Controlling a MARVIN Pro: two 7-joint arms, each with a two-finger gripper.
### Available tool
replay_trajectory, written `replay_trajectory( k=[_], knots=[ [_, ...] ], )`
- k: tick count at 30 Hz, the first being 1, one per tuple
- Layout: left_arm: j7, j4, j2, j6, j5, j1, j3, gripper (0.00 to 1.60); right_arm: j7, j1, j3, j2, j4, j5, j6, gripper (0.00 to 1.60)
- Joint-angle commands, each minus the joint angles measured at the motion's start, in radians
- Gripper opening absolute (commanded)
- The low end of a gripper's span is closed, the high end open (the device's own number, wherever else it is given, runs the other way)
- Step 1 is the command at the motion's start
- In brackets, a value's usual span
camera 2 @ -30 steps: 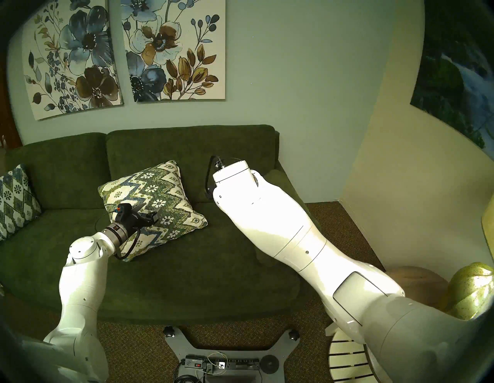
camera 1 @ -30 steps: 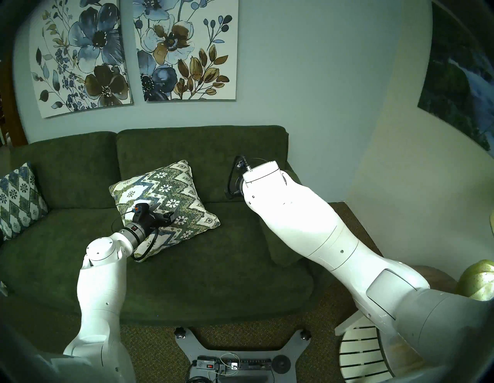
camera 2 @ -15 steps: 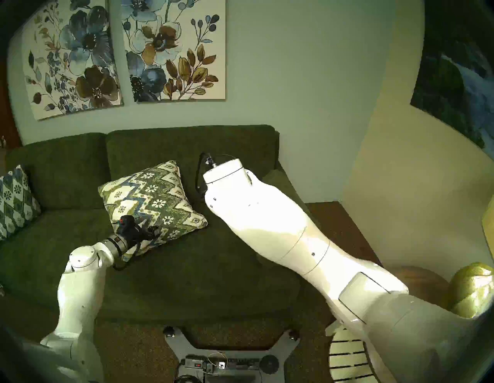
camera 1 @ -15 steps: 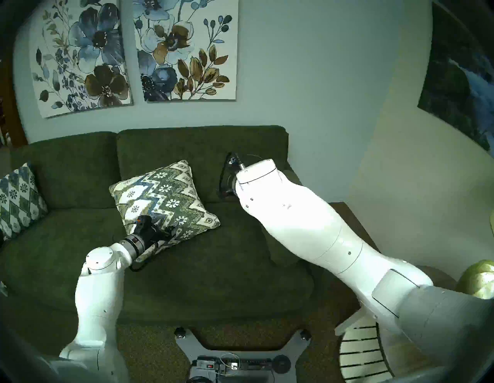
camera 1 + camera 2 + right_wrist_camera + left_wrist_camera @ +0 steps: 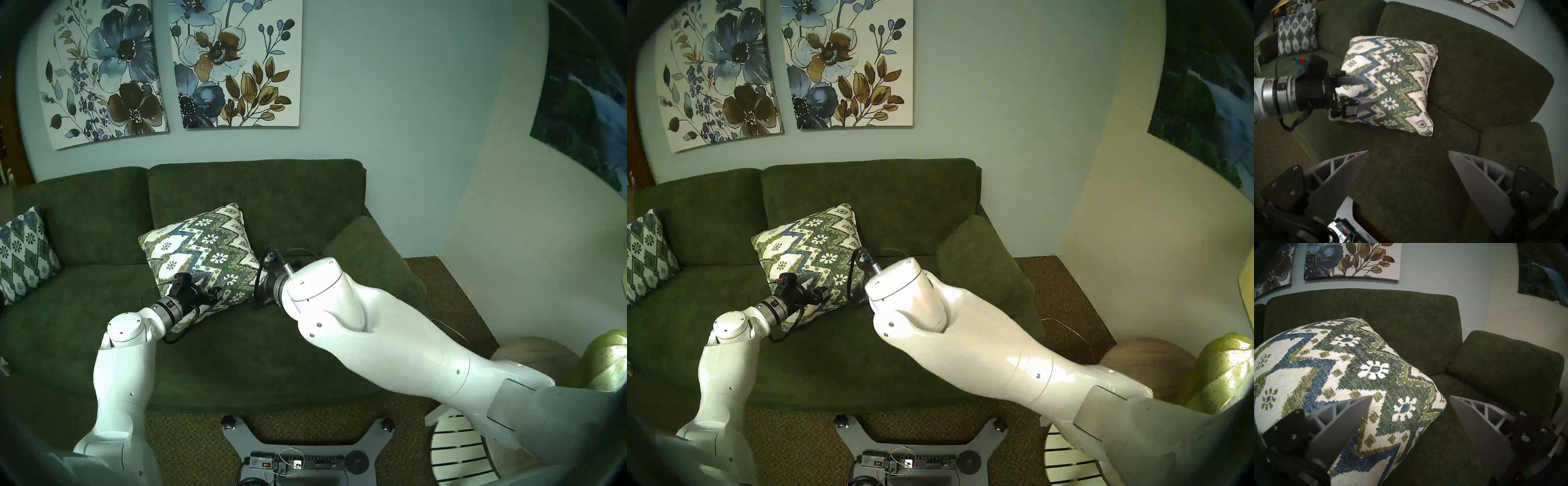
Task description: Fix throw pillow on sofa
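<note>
Item: throw pillow [image 5: 207, 258], square, plump, cream with green-and-blue zigzag bands and flower medallions; located centre-left of the head view, propped askew on the seat of the sofa [image 5: 258, 342], its upper corner leaning on the right-hand back cushion, its lower-right corner pointing toward the middle of the frame. Neighbouring items: a bluer diamond-pattern pillow [image 5: 23, 254] at the far left edge, well apart; a plain dark green cushion [image 5: 369, 261] right of centre. My left gripper [image 5: 208, 284] stands fully spread in front of the pillow's lower-left part; in the left wrist view one finger [image 5: 1349, 414] overlaps the fabric and the other sits off the corner over the seat, gripping nothing. My right gripper [image 5: 1408, 162] is equally wide, empty, hovering over bare seat below the pillow in its own view. Handling, as I judge it: light, soft, springy; the woven cover looks coarse enough not to slip. It will sag if pinched by a single corner, so I would take hold at the seamed edges or corners, one gripper per side.
</note>
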Motion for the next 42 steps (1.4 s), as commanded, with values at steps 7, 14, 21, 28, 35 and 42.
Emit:
replay_trajectory(
  k=[7,14,21,28,35,42],
  knots=[
    [-0.011,-0.008,0.003,-0.014,-0.010,-0.011,-0.004,1.60,-0.147,-0.139,0.060,0.169,-0.181,0.009,-0.002,1.60],
    [-0.023,-0.003,0.002,-0.031,-0.020,-0.013,-0.009,1.60,-0.191,-0.234,0.164,0.261,-0.296,0.048,-0.002,1.60],
    [-0.031,0.005,0.002,-0.043,-0.025,-0.016,-0.012,1.60,-0.196,-0.303,0.225,0.283,-0.359,0.066,-0.002,1.60],
    [-0.051,-0.090,0.032,-0.008,-0.076,0.024,-0.091,1.60,-0.190,-0.323,0.244,0.286,-0.370,0.071,-0.002,1.60],
    [-0.066,-0.114,0.093,0.079,-0.103,0.039,-0.179,1.60,-0.171,-0.333,0.255,0.291,-0.375,0.066,-0.002,1.60],
    [-0.088,0.054,0.169,0.228,-0.101,-0.042,-0.192,1.60,-0.174,-0.347,0.265,0.287,-0.380,0.060,-0.002,1.60]
  ],
)
